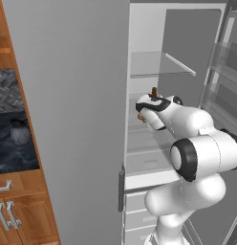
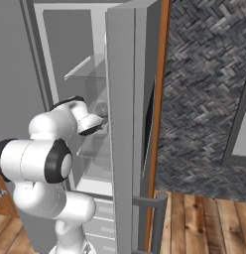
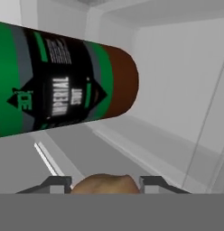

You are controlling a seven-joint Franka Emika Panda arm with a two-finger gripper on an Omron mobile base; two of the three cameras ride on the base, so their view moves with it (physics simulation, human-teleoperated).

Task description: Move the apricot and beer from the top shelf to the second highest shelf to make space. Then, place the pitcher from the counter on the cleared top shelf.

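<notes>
My gripper (image 3: 104,185) is inside the open fridge, shut on the apricot (image 3: 102,182), a tan-orange fruit wedged between both fingertips. In the left base view the gripper (image 1: 141,116) sits below the top shelf (image 1: 158,64), whose glass is bare. The beer (image 3: 64,81) is close in front of the hand, green label facing me; it lies sideways across the rolled hand view. Its brown neck (image 1: 154,91) pokes up just above the hand, under the top shelf. The smoky-grey pitcher (image 1: 19,131) stands on the dark counter (image 1: 15,158) far to the left.
The fridge door (image 2: 125,124) stands open close to the arm's right side, with door bins (image 1: 225,72) facing inward. Lower glass shelves (image 1: 144,160) and white drawers (image 1: 137,206) lie beneath the hand. Wooden cabinet fronts (image 1: 25,210) border the counter.
</notes>
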